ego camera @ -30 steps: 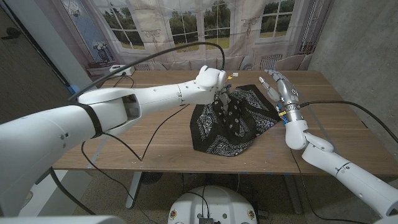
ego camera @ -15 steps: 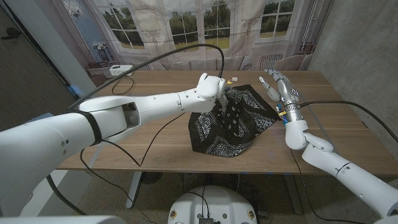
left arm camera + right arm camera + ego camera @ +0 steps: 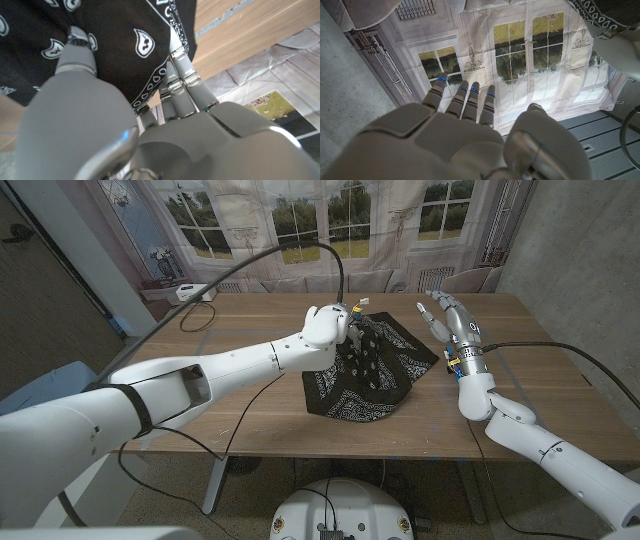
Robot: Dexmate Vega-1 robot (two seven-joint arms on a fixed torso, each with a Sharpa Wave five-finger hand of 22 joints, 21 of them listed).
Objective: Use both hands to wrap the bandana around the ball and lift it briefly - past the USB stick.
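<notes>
On table centre: one black bandana, rumpled, part raised. Left hand pinches a fold of it between thumb and fingers. Beyond, off its right edge: right hand upright, fingers spread, holding nothing.

My arms were glossy white shells w/ rounded joints; the left arm had a black band near the elbow and a recessed grey panel on the forearm. Black cables ran along both arms. The left hand was silver-grey metal, fingers segmented w/ chrome rings, thumb capped in smooth grey. The right hand was same silver build, w/ small blue lights at the fingertips and coloured marks at the wrist.
</notes>
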